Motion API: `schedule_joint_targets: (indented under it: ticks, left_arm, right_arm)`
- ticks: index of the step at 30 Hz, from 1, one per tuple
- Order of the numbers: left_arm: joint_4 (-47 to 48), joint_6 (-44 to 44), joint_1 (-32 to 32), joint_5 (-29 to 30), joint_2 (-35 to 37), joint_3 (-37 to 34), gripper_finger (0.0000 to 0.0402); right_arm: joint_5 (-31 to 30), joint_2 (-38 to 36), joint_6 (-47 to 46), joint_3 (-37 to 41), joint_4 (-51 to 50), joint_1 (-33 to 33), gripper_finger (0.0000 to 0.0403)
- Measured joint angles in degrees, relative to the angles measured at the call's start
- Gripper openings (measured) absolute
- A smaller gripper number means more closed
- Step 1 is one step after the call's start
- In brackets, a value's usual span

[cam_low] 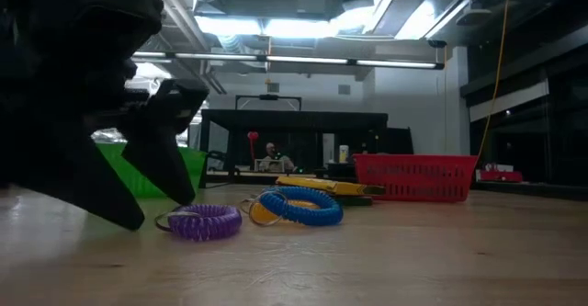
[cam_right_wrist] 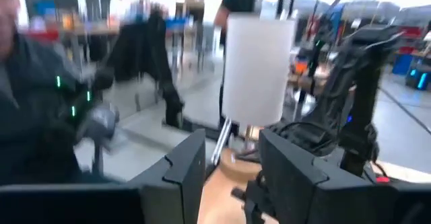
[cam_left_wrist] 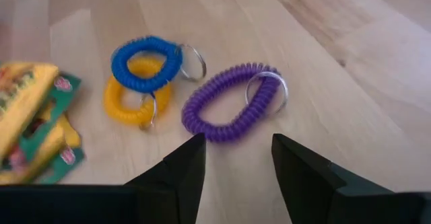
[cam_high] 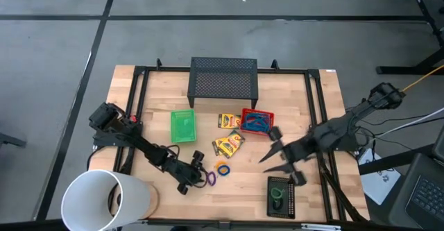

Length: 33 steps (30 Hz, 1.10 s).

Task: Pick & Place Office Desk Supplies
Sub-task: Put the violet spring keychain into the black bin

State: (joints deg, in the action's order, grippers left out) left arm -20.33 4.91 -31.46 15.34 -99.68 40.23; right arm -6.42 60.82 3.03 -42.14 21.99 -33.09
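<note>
Item: 2 dark six-joint robot arms, matte black housings with angular, blocky links.

Left arm: black segmented links; a small red marking shows near its base at 9 o'clock of the table. Its left gripper (cam_left_wrist: 234, 158) carries 2 flat, black, wedge-shaped fingers (cam_left_wrist: 185, 167) with squared inner faces and a plain matte finish.

Right arm: same black casing, bulkier joint block toward 3 o'clock, thin dark cables trailing from the base. Its right gripper (cam_right_wrist: 232, 167) has 2 broad, black, slab-like fingers (cam_right_wrist: 182, 163) with bevelled edges.
</note>
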Motion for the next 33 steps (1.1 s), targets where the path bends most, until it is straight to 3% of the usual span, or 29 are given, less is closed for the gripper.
schedule_joint_targets:
  ticks: [4, 10, 16, 23, 33]
  left_arm:
    - [4.44, 4.34, -0.81, 0.99, 0.0, 3.85, 0.017]
    - [13.34, 8.54, -0.21, 0.31, 0.02, 8.5, 0.017]
    - [14.08, 10.46, 1.46, -6.27, -0.57, 8.94, 0.017]
    - [14.17, 13.09, 2.01, -8.16, -4.18, 11.31, 0.0163]
    - [20.93, 15.86, 4.27, -12.15, -6.51, 14.92, 0.0105]
  right_arm:
    - [0.0, -5.58, -2.17, 9.44, 8.89, 0.84, 0.0139]
    - [0.73, -8.37, -4.37, 15.45, 15.92, 2.78, 0.0139]
    - [6.43, -8.48, -5.57, 15.51, 16.83, 5.02, 0.0139]
    - [7.55, -8.48, -5.62, 15.51, 16.55, 7.55, 0.0139]
    - [7.56, -8.46, -6.78, 15.51, 16.37, 8.64, 0.0139]
